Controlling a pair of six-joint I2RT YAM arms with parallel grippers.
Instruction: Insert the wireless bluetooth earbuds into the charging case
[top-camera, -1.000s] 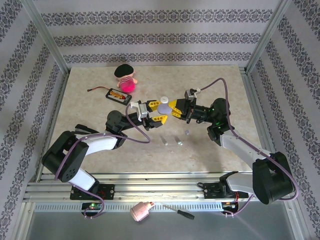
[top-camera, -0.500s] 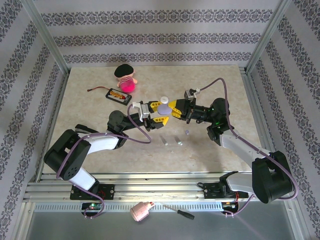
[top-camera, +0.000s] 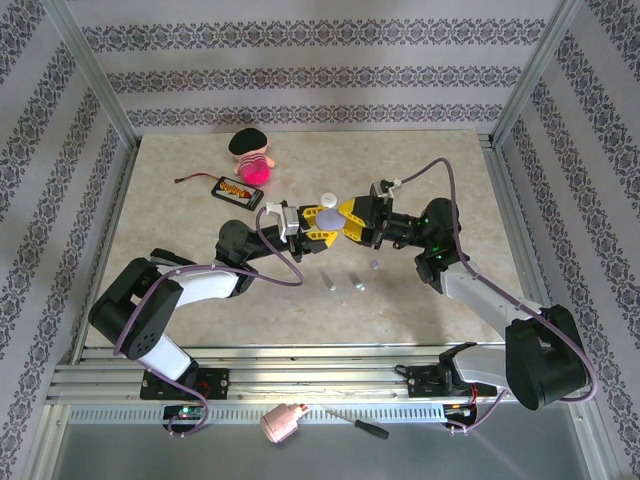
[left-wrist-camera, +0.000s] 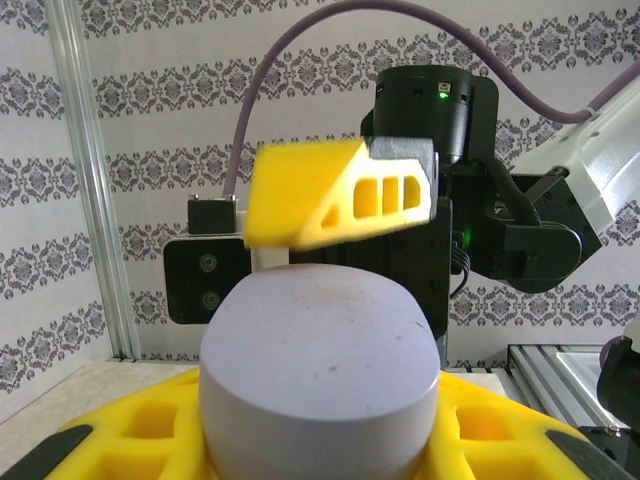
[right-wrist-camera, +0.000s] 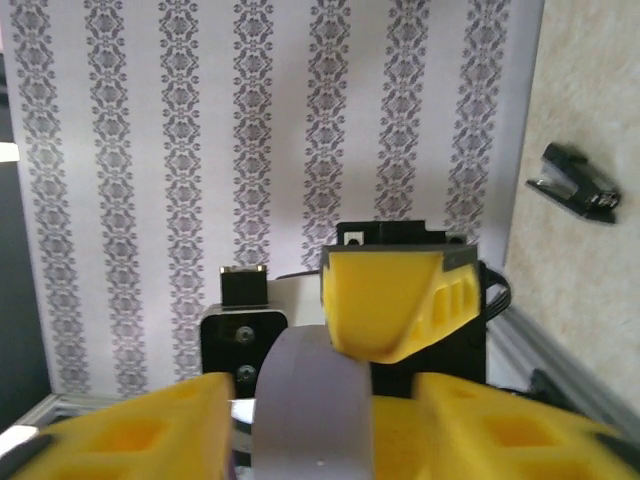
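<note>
Above the middle of the counter, both arms met at the lilac charging case. The left gripper had its jaws closed against the case's sides, holding it off the surface. The right gripper stood with jaws parted around it, gripping nothing. Nearer the front edge lay a pale stem-shaped earbud, its twin and a lilac earbud, all loose. By my reading none had gone in, so every insertion remained.
</note>
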